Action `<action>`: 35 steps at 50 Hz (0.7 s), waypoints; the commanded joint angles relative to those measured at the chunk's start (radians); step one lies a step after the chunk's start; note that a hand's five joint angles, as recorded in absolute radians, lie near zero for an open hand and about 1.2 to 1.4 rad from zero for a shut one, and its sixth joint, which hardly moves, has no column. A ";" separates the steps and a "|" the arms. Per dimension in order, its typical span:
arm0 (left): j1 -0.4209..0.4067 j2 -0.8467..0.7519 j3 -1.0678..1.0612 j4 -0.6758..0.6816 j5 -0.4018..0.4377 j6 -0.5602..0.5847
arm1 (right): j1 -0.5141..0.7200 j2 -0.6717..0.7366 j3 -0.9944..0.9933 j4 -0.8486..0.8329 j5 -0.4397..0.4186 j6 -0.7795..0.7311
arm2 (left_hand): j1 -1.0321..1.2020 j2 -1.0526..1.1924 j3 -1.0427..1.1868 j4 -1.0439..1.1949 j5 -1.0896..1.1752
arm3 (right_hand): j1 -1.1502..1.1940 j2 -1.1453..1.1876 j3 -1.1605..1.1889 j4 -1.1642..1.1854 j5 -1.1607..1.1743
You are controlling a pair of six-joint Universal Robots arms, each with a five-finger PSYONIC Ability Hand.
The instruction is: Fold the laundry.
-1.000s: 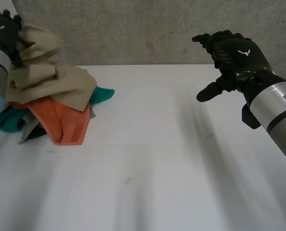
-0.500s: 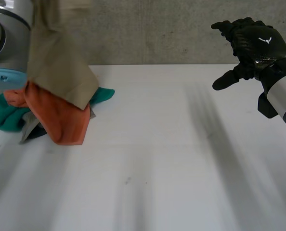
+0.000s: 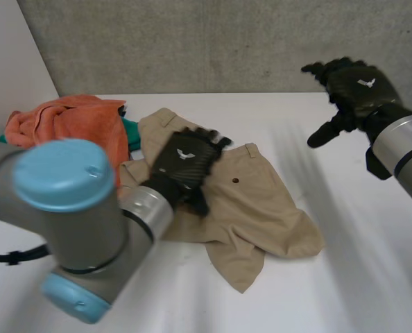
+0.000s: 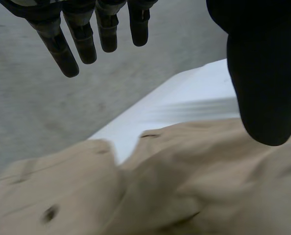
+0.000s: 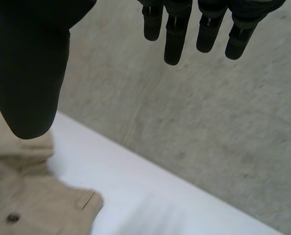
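Nearest, the left arm [image 3: 67,222] reaches in over the white table [image 3: 372,277]. Its left hand [image 3: 185,158] is above the tan shorts [image 3: 261,208], fingers straight and thumb spread apart, gripping nothing. The shorts lie rumpled mid-table, a dark button [image 3: 234,181] showing. Behind them, at the far left, orange cloth [image 3: 67,118] is heaped over teal cloth [image 3: 132,132]. The right hand [image 3: 355,87] hangs raised at the far right, fingers straight and empty

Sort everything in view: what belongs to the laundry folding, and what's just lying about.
Belongs to the job:
beige shorts, spread out
orange cloth and teal cloth, heaped beside them
left hand, open over the shorts
right hand, open, raised

Just there:
white table
grey wall
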 commanded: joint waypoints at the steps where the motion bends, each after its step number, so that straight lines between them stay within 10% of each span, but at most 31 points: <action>1: 0.114 0.200 -0.150 0.010 -0.033 0.008 | 0.035 0.084 -0.052 0.105 -0.033 -0.139 | -0.016 -0.034 -0.041 -0.032 -0.049 | -0.054 -0.199 -0.033 -0.033 -0.039; 10: 0.163 0.249 -0.371 0.030 -0.040 0.053 | 0.062 0.208 -0.122 0.200 -0.125 -0.446 | -0.016 -0.034 -0.041 -0.032 -0.049 | -0.054 -0.199 -0.033 -0.033 -0.039; 29: 0.272 -0.077 -0.288 0.177 -0.056 0.212 | 0.147 0.401 -0.165 0.067 -0.014 -0.431 | 0.201 0.184 0.177 0.186 0.169 | -0.054 -0.199 -0.033 -0.033 -0.039; 35: 0.266 -0.130 -0.239 0.175 -0.056 0.215 | 0.147 0.472 -0.263 0.116 -0.030 -0.427 | 0.755 0.738 0.731 0.740 0.723 | -0.054 -0.199 -0.033 -0.033 -0.039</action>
